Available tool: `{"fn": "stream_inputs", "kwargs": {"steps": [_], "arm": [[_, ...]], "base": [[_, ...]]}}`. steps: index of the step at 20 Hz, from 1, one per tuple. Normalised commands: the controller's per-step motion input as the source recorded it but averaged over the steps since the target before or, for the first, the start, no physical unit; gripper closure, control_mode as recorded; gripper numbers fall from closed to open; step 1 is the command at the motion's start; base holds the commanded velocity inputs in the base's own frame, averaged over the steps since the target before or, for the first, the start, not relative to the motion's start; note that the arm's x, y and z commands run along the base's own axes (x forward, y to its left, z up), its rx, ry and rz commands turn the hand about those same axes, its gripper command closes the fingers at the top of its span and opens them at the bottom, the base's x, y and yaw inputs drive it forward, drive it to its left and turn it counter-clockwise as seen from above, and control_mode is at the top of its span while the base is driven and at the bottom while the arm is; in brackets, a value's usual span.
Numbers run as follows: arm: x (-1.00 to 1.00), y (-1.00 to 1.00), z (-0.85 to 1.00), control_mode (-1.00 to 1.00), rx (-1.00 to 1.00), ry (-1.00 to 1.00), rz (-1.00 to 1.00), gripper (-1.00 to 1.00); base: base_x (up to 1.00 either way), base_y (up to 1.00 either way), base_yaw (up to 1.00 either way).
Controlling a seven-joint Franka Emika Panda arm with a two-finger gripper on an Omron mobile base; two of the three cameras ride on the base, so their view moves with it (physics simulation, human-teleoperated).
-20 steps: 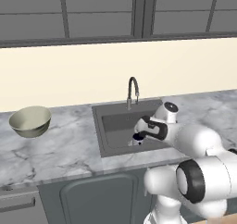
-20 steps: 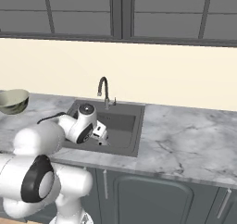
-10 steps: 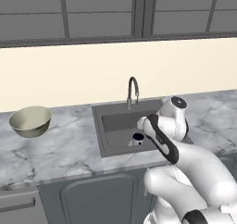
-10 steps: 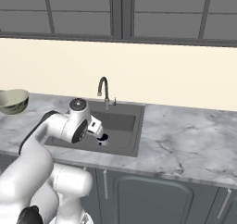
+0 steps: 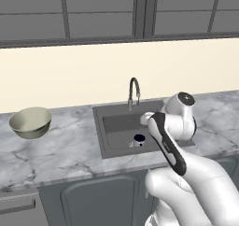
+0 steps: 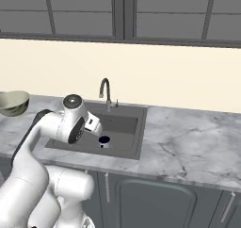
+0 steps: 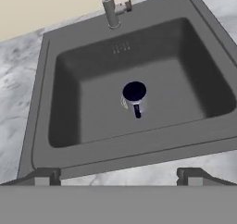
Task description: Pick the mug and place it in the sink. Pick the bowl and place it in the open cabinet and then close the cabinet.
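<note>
- Down in the sink point(image 7: 69, 75), the mug point(image 7: 134, 96) stands upright, gripper point(image 7: 118, 177) spread empty above.
- Bowl point(image 5: 30, 122) next — rigid, likely slick; take its rim.

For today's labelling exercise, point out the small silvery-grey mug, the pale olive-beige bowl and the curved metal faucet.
small silvery-grey mug point(image 7: 134, 92), hand view, dark navy inside.
pale olive-beige bowl point(image 5: 31, 122), left base view, cream inside.
curved metal faucet point(image 6: 105, 88), right base view, gooseneck arch.

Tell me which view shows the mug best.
The hand view: the mug stands upright in the sink, seen from above, unobstructed, with its handle clear. In the left base view it is small, beside the arm; in the right base view, small too.
</note>
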Motion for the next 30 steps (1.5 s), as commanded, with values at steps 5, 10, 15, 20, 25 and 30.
{"fn": "stream_inputs", "kwargs": {"steps": [5,10,15,20,25,30], "arm": [[-0.5,-0.02,0.54,-1.0,-0.11,0.0,0.02,-1.0],[-0.39,-0.01,0.59,-1.0,-0.11,0.01,0.0,-1.0],[-0.36,-0.01,0.34,-1.0,0.04,0.0,0.03,-1.0],[-0.29,0.0,0.42,-1.0,0.09,0.0,0.06,-1.0],[-0.26,0.05,0.19,-1.0,0.06,0.0,0.02,-1.0],[0.0,0.0,0.0,1.0,0.0,0.0,0.0,-1.0]], "base": [[0.0,0.0,0.0],[0.0,0.0,0.0],[0.0,0.0,0.0],[0.0,0.0,0.0],[0.0,0.0,0.0],[-0.03,1.0,0.0]]}}
